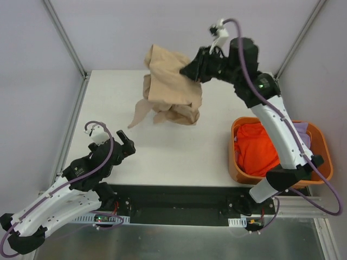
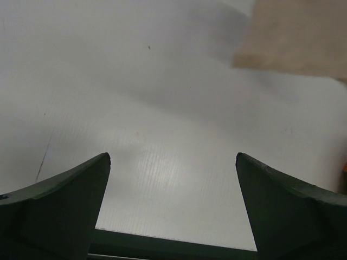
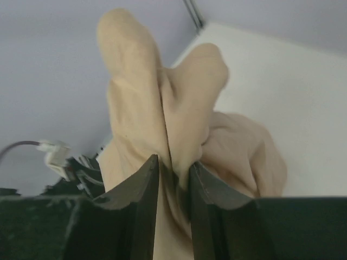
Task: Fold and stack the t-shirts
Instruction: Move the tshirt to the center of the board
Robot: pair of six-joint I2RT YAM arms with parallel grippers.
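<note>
The tan t-shirt (image 1: 173, 86) hangs bunched over the far middle of the white table (image 1: 179, 146), its lower folds clear of the surface. My right gripper (image 1: 187, 69) holds its upper right part in the air. In the right wrist view a fold of the tan t-shirt (image 3: 162, 97) is pinched between the narrow-set jaws of the right gripper (image 3: 173, 165). My left gripper (image 1: 129, 145) hovers low at the near left, open and holding nothing. In the left wrist view the left gripper (image 2: 173, 157) faces bare table, with a corner of the tan t-shirt (image 2: 298, 38) at the upper right.
An orange plastic basket (image 1: 234, 162) stands at the near right of the table. It holds a bright orange t-shirt (image 1: 257, 151) and a lavender one (image 1: 303, 132) under the right arm. Metal frame posts rise at the table's far corners.
</note>
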